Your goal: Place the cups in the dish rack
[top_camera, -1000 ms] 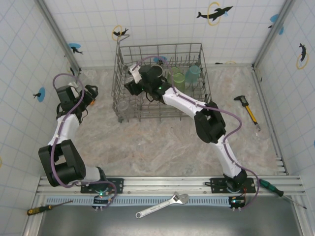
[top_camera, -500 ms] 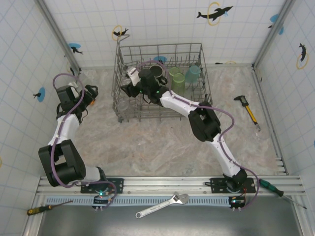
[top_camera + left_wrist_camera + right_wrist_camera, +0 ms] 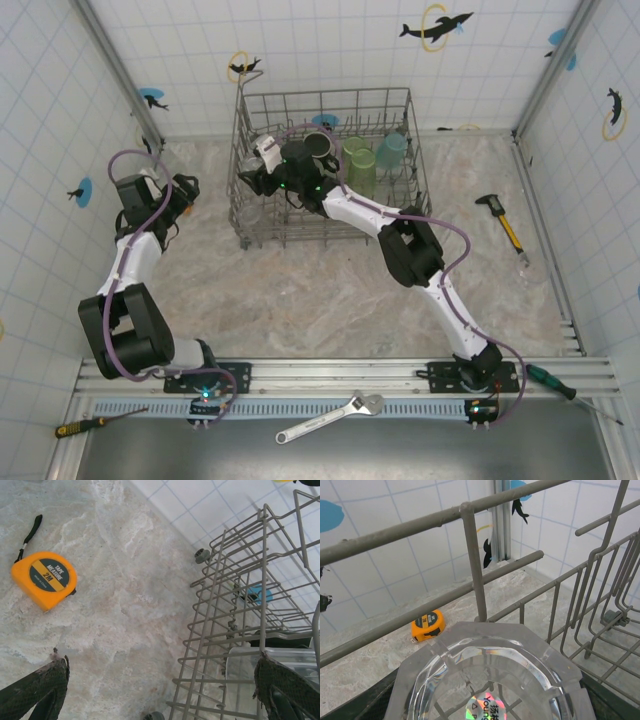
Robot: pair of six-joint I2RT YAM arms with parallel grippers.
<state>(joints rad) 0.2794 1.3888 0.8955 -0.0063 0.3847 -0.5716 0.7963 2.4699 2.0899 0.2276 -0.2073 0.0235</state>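
Tape writing: "TAPE MEASURE 2M" on the orange tape measure
Sticker: shiny, says "Young", the rest too small to read
Right claw: pinching the clear cup from both sides
Clear cup spot: inside the dish rack, close to its left wall
Left claw: spread wide, above the table, right beside the rack's left side

"TAPE MEASURE 2M" on tape measure
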